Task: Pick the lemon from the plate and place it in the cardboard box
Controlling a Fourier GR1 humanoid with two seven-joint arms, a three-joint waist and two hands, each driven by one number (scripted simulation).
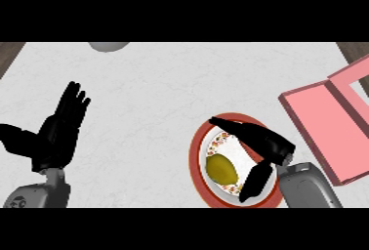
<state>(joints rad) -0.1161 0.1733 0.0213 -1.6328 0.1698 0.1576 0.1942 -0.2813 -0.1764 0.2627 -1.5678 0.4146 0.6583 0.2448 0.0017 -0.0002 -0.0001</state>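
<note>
A yellow lemon point(222, 169) lies on a red-rimmed plate point(196, 155) with a patterned white centre, low and right of middle. My right hand point(268, 142) hangs over the plate with fingers stretched up-left and thumb pointing down beside the lemon's right side; it is open and not closed on the fruit. A pink box point(317, 128) with its lid raised stands at the right edge. My left hand point(59, 131) rests open at the left, fingers up.
A grey rounded object point(110, 46) pokes in at the top edge, left of centre. The white marbled counter point(158, 93) spreads between the hands. Dark wood shows at both top corners.
</note>
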